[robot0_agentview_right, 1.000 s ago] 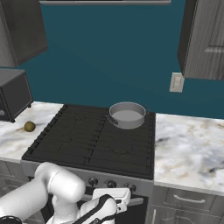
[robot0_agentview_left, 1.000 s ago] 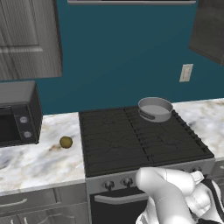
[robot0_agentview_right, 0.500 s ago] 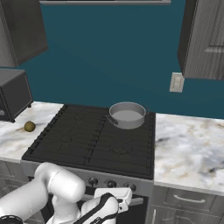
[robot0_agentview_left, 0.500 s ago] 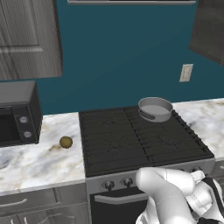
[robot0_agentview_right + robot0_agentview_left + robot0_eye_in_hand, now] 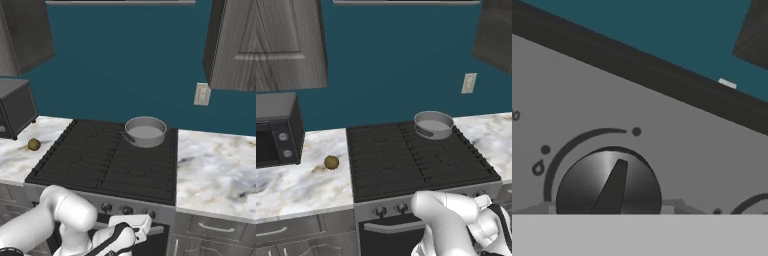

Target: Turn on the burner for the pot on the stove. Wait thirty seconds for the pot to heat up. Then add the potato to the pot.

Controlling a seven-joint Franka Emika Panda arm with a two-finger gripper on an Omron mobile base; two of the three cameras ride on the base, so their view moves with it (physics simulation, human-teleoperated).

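Can't tell how wide the fingers are or if they're gripping anything, they're hidden low at the grey front panel of the black gas stove [image 5: 421, 165]. Hand view sits right up on 1 round dark metal knob [image 5: 608, 184]. Shallow round grey metal pot [image 5: 433, 124] is on the stove's back right burner. Small olive-brown potato [image 5: 331, 162] lies on the marble counter [image 5: 301, 182] left of the stove. Only the gripper's moved slightly since 1 second back.
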